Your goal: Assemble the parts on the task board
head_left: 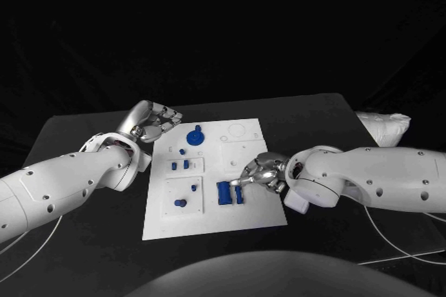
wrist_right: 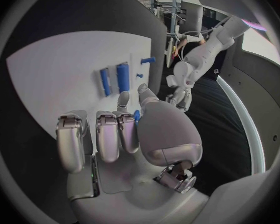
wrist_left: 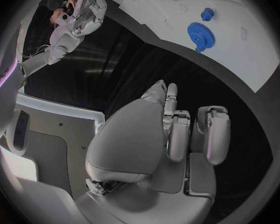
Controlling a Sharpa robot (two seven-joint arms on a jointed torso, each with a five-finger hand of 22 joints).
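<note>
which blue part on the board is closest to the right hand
The long blue blocks at the task board's near right, directly beside the right hand; the other blue parts lie further left or back.

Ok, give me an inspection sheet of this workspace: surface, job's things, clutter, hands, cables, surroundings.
Surface: black table, task board in its middle.
Job's things: blue gear at the board's far end; small blue parts mid-board; two blue parts in a near square recess; two long blue parts side by side by the right hand.
Clutter: nothing seen.
Hands: left hand off the board's far left corner, fingers curled, holding nothing; right hand over the board's right side, holding nothing.
Cables: white cables at the near right.
Surroundings: dark backdrop; white bundle at the table's far right.
</note>
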